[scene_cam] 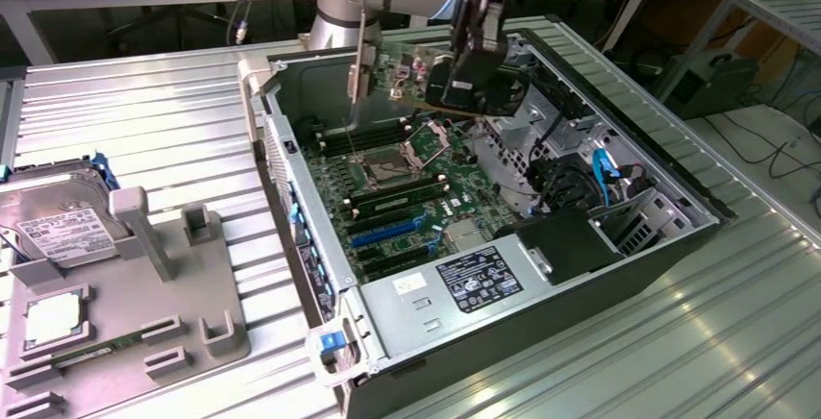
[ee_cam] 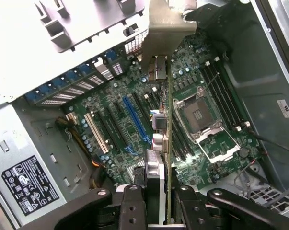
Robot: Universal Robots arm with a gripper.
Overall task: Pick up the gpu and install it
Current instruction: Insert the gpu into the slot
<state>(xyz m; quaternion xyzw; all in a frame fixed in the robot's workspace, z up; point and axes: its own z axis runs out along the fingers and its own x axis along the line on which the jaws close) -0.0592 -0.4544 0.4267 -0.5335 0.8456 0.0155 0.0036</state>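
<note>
The gpu, a thin green circuit board with a flat silver end bracket, hangs upright above the open computer case, clear of the slots. The black end effector has its jaws narrowed and clamped on the card's edge. In the wrist view the board appears edge-on over the green motherboard, near a long blue slot and the square metal processor socket. A boxy gray power supply with a black label sits inside the case. On the ribbed metal desk, a gray molded holder carries a silver hard drive.
</note>
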